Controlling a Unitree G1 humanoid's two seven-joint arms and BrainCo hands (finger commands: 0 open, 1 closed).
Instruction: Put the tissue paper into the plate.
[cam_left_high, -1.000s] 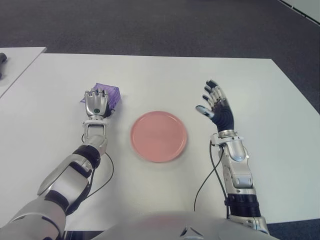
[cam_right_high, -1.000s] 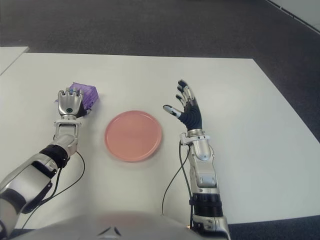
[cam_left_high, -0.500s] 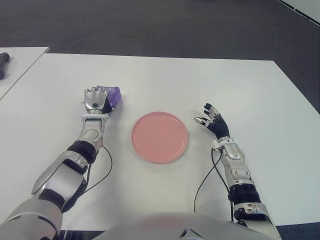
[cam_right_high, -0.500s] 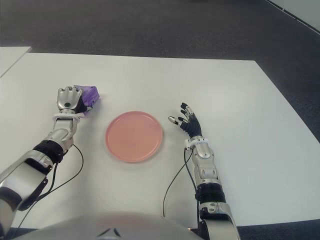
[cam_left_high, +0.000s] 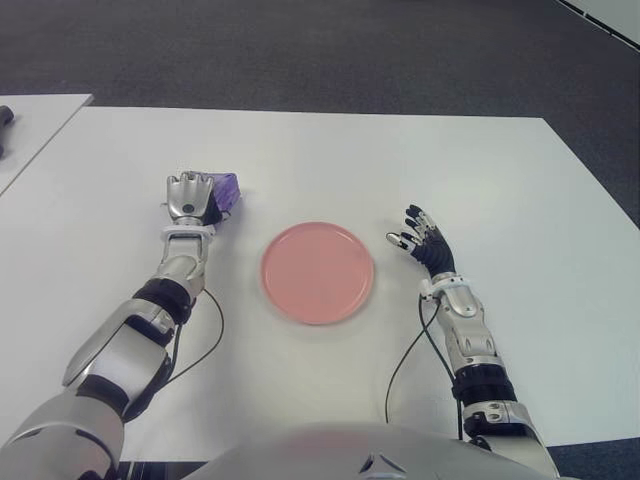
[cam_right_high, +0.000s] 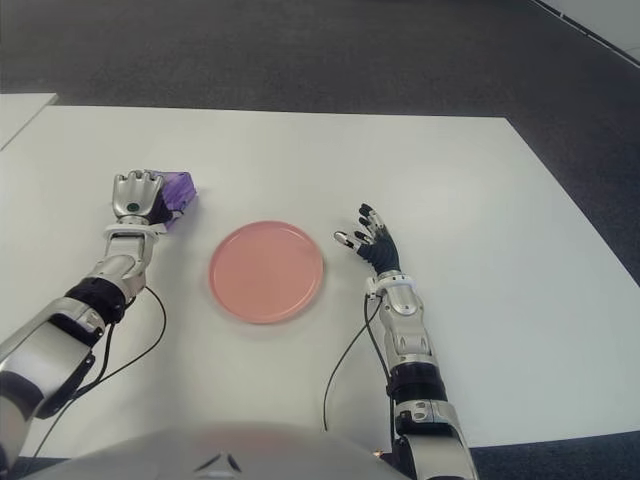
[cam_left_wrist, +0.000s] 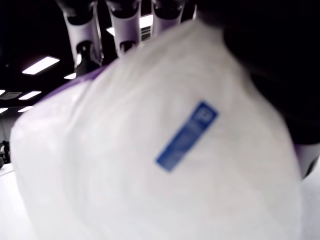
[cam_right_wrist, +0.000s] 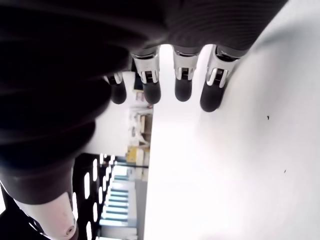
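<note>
Left hand (cam_left_high: 190, 197) is seen closed over the tissue pack (cam_left_high: 226, 188), its fingers curled across the near side of the purple wrapper, so the pack is held in that hand rather than lying free; in the wrist view the white face of the pack with a blue label fills the frame right against the palm. To the right of this hand, well apart, the pink plate (cam_left_high: 318, 272) is found on the white table (cam_left_high: 330, 160), with nothing in it. Beyond the plate, the right hand (cam_left_high: 422, 243) is shown with fingers spread and nothing held. A soft, light, crushable pack is to be expected, with a slippery film wrapper, so a grip across its broad sides is judged best. How much of the pack is enclosed cannot be told, since most of it is hidden behind the hand.
</note>
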